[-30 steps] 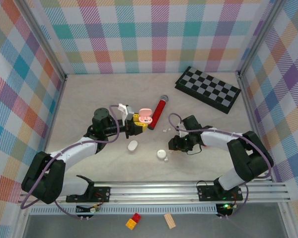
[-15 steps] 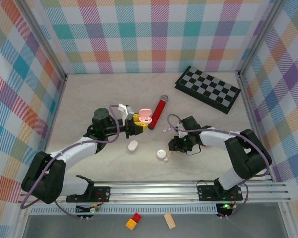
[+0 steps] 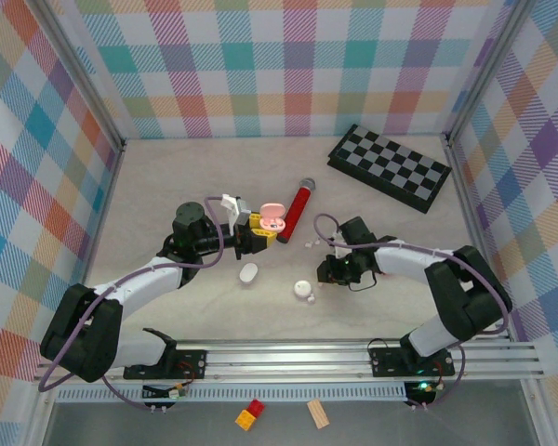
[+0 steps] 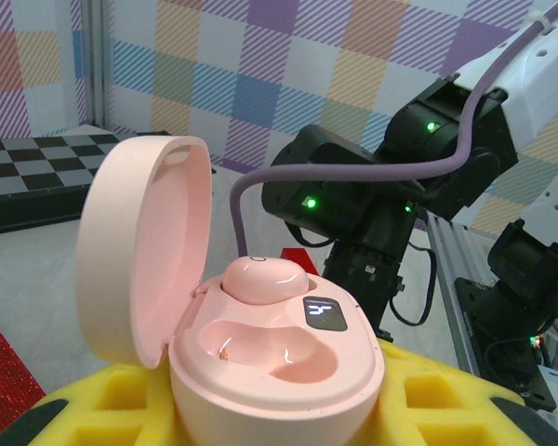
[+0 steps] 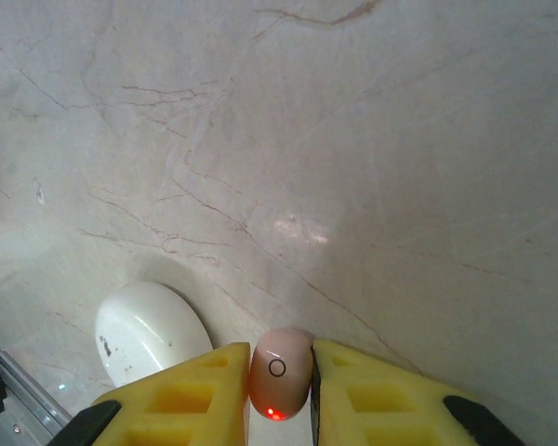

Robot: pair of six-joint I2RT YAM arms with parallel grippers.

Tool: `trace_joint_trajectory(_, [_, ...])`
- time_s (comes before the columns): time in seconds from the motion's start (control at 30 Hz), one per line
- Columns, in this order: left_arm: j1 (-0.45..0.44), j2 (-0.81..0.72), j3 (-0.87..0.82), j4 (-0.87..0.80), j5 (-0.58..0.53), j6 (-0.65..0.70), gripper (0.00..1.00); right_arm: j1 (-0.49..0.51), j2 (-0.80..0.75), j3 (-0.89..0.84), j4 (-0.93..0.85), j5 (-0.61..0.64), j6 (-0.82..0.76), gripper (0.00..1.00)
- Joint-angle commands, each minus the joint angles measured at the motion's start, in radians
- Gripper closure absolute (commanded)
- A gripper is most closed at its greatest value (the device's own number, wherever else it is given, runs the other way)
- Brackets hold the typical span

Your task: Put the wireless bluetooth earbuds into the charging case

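Right wrist view shows the right claw [image 5: 280, 351] pinching a pink bud [image 5: 280, 373] down by the bench [image 5: 372, 139], just beside a white case [image 5: 149, 330]. The bud is round and smooth, so it could pop out or twist when lifted. The left claw [image 4: 274, 413] grips the open pink case [image 4: 139, 269] with one bud [image 4: 259, 279] inside; a twisted bud may miss the free hole [image 4: 293, 358].

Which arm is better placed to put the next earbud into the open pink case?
Right: the right gripper pinches a pinkish earbud, while the left gripper holds the open pink case, one socket free.
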Motion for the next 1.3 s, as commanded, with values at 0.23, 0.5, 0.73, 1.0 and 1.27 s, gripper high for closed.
trace_joint_trajectory(0.23, [0.011,0.029,-0.007,0.048,0.002,0.035,0.67,0.012,-0.190,0.186,-0.258,0.103,-0.051,0.75])
trace_joint_trajectory(0.5, [0.006,0.029,-0.020,0.049,-0.018,0.107,0.67,0.056,-0.262,0.373,-0.334,0.135,-0.059,0.75])
trace_joint_trajectory(0.73, [0.006,0.028,-0.012,0.013,-0.021,0.149,0.67,0.126,-0.249,0.533,-0.359,0.131,-0.066,0.75])
trace_joint_trajectory(1.0, [0.006,0.028,-0.003,-0.005,-0.018,0.157,0.67,0.192,-0.154,0.666,-0.325,0.098,-0.088,0.75])
trace_joint_trajectory(1.27, [0.006,0.019,0.001,-0.018,-0.020,0.157,0.67,0.228,-0.053,0.761,-0.308,0.082,-0.107,0.75])
